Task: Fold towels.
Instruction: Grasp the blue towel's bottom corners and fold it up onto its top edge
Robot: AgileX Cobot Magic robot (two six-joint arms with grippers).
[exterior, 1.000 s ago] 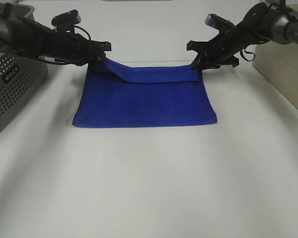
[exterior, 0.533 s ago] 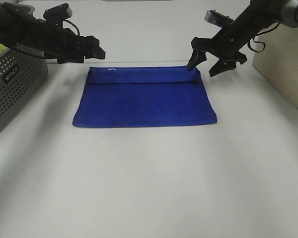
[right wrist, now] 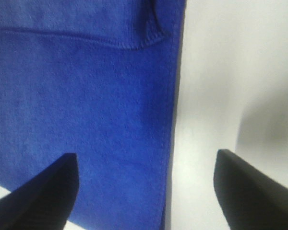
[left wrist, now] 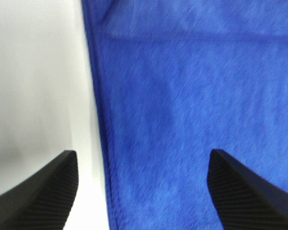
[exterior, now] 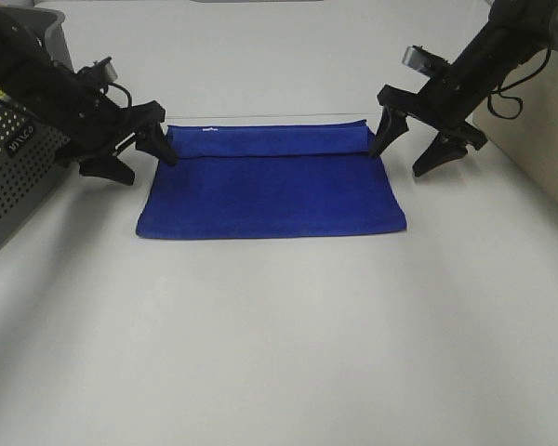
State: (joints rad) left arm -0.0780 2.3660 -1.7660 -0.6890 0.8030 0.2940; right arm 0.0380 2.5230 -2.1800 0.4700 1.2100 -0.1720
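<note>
The royal blue towel (exterior: 270, 186) lies flat on the white table, its far edge folded over toward the front as a narrow band, with a small white tag (exterior: 204, 130) at the far left corner. My left gripper (exterior: 132, 158) is open and empty, straddling the towel's left edge (left wrist: 103, 143). My right gripper (exterior: 414, 153) is open and empty, straddling the towel's right edge (right wrist: 170, 143). Both wrist views show blue plush and white table.
A perforated grey basket (exterior: 14, 167) stands at the left edge of the table with something yellow-green inside. A beige box (exterior: 539, 149) stands at the right. White table (exterior: 279, 344) stretches in front of the towel.
Both grippers let go of the far corners; the lifted far edge dropped into a flat folded band. Both arms moved toward the front, beside the towel's side edges.
</note>
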